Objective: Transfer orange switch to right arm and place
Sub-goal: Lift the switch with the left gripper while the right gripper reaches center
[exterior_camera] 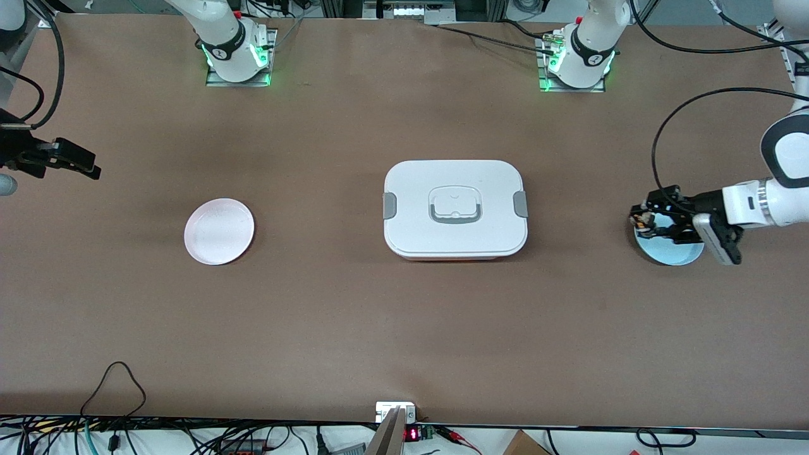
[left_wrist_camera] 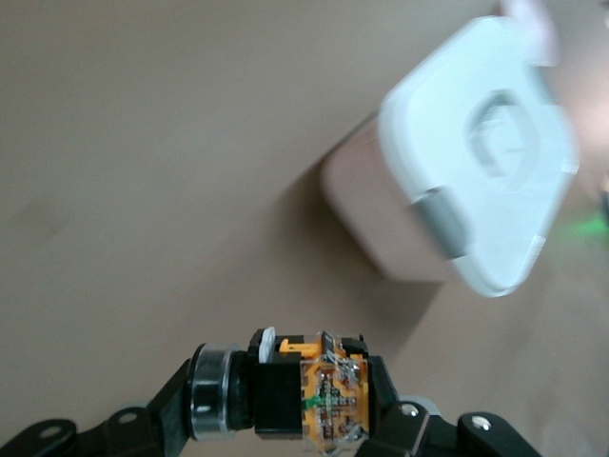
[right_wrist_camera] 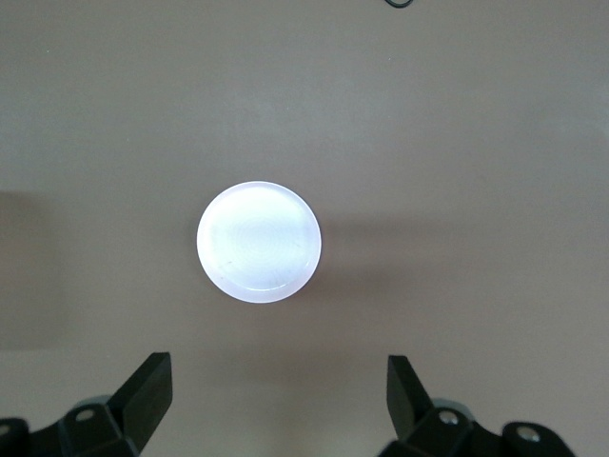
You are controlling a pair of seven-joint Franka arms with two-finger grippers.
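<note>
Pink plate on open tabletop; left tool grips orange switch.

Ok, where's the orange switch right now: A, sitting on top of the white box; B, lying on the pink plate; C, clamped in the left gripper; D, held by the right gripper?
C: the left gripper is shut on the orange switch, over the blue plate; the right gripper is open and empty.

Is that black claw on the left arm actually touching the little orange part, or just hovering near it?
Touching. The left wrist view shows the left gripper clamped on the orange switch, with a finger pressed against each side of the part and no gap between them.
</note>
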